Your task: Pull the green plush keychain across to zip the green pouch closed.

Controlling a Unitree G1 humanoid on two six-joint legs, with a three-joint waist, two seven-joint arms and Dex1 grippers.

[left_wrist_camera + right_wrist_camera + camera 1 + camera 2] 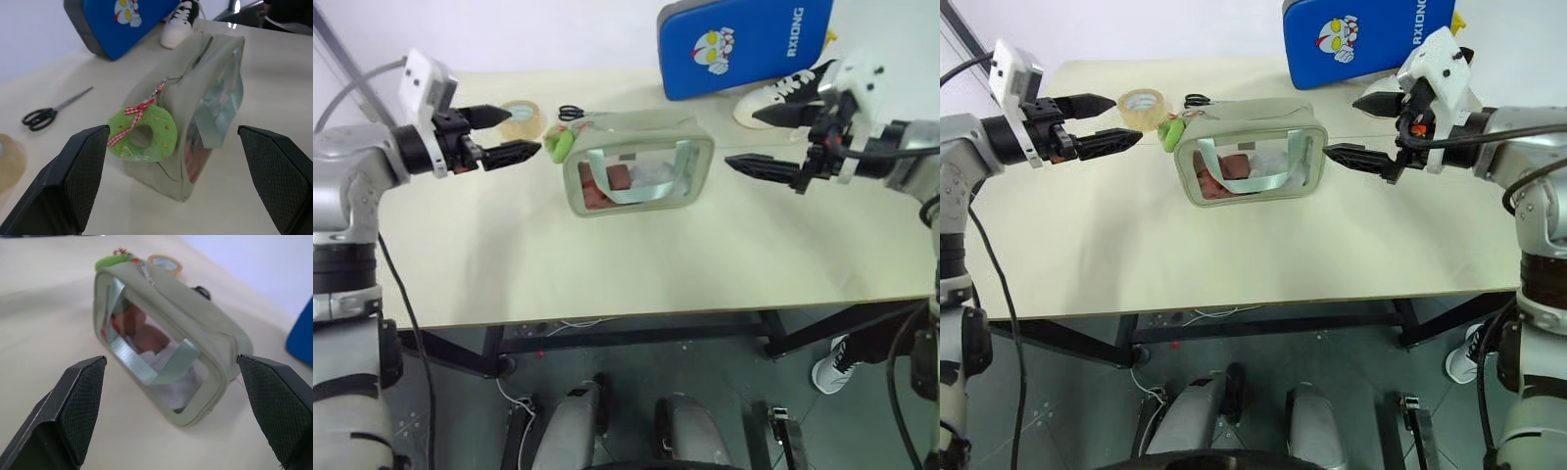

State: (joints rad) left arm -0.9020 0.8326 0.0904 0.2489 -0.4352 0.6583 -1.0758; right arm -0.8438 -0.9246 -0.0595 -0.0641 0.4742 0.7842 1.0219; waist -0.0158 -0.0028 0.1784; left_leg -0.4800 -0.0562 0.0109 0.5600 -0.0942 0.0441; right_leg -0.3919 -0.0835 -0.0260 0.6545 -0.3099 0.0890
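Observation:
The green pouch (638, 174) stands on its long edge in the middle of the cream table, its clear window and pale strap facing me, red and white contents inside. The green plush keychain (557, 144), a fuzzy ring with a red checked ribbon (145, 131), hangs off the pouch's upper left end. My left gripper (516, 132) hovers open just left of the keychain, pointing at it, a short gap away. My right gripper (762, 140) hovers open just right of the pouch's right end. Neither touches anything.
A roll of tape (522, 118) and black-handled scissors (571, 113) lie behind the pouch at the left. A blue cartoon-printed case (744, 44) and a white sneaker (783, 96) sit at the back right. The table's near edge (656, 311) is close to me.

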